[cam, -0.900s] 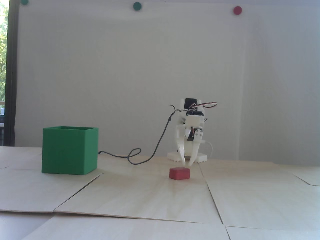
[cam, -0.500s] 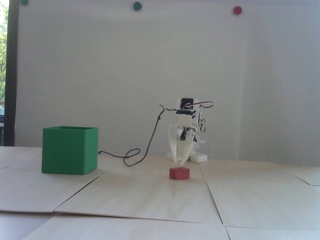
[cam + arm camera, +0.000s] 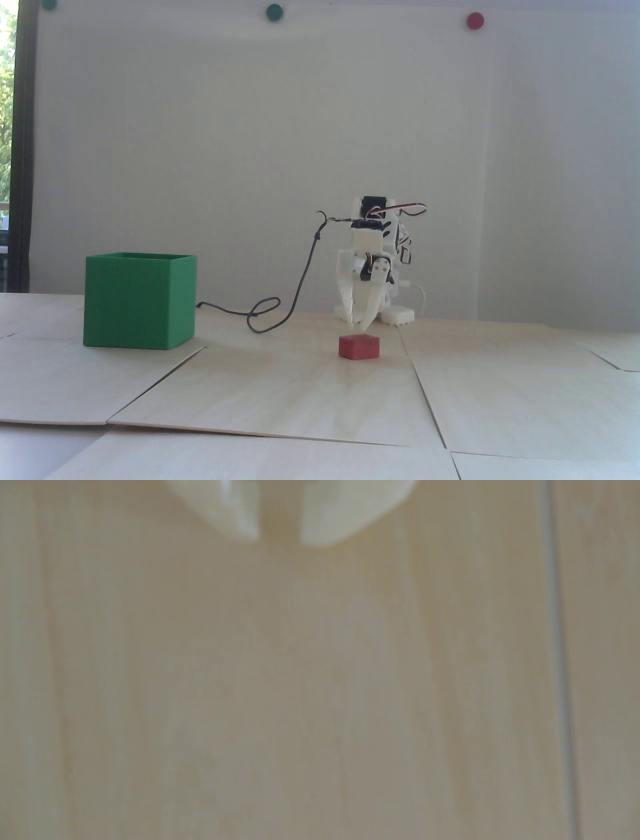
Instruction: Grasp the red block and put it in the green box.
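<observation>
No writing, label, brand mark or number can be read in either view. The matte green cube-shaped box (image 3: 139, 301) shows plain faces, and the small matte red rectangular block (image 3: 359, 346) to its right is plain too (the wrist view is blurred).

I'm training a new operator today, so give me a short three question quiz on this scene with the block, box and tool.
1. True or false: the block is inside the box.
2. In the fixed view, the tool is: A) over the box, B) just above the block, C) lifted high.
3. What does the wrist view show between the fingertips?

Key: 1. False; it lies on the table, right of the box. 2. B. 3. Only bare table through a narrow gap; no block.
</observation>
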Controlling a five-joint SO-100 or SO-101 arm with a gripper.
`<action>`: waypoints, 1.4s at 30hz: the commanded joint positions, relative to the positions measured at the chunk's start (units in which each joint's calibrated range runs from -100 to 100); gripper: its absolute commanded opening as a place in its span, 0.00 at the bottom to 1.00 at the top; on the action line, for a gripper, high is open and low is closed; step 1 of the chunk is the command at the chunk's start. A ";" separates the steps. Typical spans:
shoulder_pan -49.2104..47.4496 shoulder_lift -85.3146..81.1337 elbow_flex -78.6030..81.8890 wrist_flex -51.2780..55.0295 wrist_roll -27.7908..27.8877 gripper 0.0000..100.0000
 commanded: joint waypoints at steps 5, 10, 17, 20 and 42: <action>0.60 -1.22 0.46 2.02 -0.18 0.02; 0.60 -1.22 0.46 2.02 -0.18 0.02; 0.44 -1.22 0.46 2.02 -0.18 0.02; 0.12 -1.14 0.46 2.02 -0.18 0.02; -6.47 -1.06 -6.99 0.84 -0.18 0.02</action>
